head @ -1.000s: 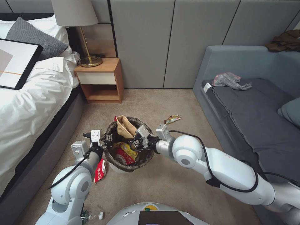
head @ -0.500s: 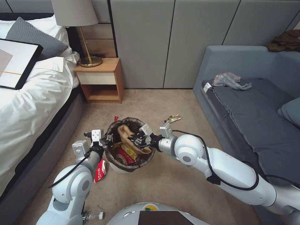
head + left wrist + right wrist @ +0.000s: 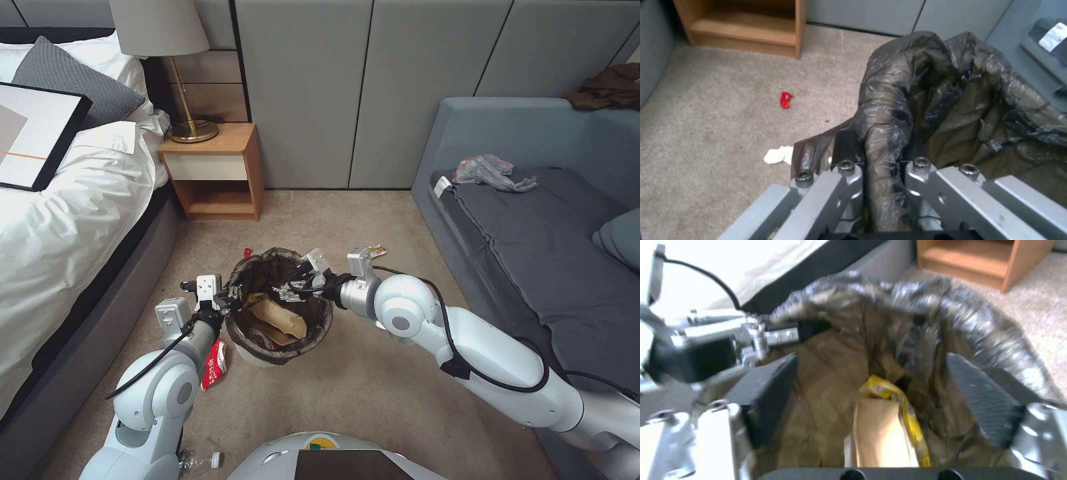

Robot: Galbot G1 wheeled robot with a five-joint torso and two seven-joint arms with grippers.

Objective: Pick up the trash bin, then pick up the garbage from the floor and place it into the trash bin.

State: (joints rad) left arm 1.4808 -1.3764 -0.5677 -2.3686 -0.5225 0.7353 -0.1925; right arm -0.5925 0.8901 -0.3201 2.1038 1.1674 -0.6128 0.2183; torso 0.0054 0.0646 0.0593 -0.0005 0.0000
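Right tool gapes over trash bin; left tool pinches rim.

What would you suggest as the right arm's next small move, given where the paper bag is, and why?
Probably lift the right gripper clear of the trash bin. Its jaws stand open and empty above the bin, and the tan paper bag lies inside on the other litter. The left gripper is clamped on the lined rim, and a red-and-white wrapper lies on the carpet.

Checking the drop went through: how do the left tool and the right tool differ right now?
The left tool is shut on the trash bin rim, pinching liner and wall; the right tool is open and empty. The left sits at the bin's side; the right hangs over its mouth, above the tan paper bag. Both are at the bin.
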